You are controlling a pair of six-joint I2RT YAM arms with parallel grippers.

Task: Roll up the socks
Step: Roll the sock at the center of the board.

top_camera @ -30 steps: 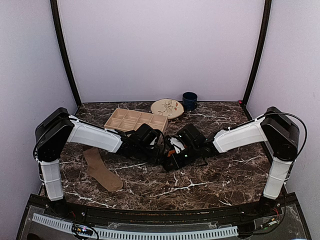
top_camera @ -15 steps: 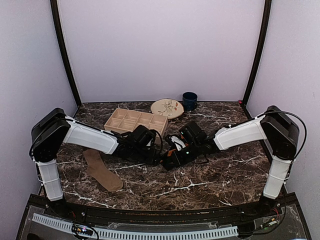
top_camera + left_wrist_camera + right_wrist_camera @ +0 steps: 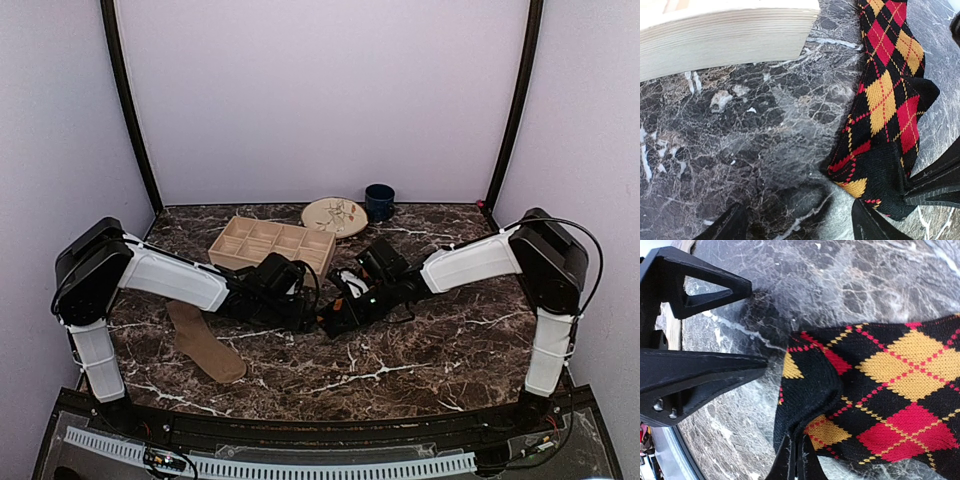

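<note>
The black sock with red and orange argyle diamonds [image 3: 886, 100] lies on the marble table between the two arms, its black end folded over [image 3: 810, 375]. My right gripper [image 3: 796, 460] is shut, pinching the edge of that folded end; from above it sits at mid-table [image 3: 336, 316]. My left gripper [image 3: 797, 226] is open, low over bare marble just left of the sock, with its right finger [image 3: 870, 225] against the sock's end. The plain tan-brown sock [image 3: 203, 340] lies flat at the front left, apart from both grippers.
A wooden compartment tray [image 3: 270, 243] stands just behind the left gripper, its corner close in the left wrist view [image 3: 725, 30]. A patterned plate [image 3: 335, 215] and a dark blue mug [image 3: 379, 201] stand at the back.
Both grippers have shifted a little to the left. The right one has drawn the argyle sock's end along with it. The tan sock has not moved.
</note>
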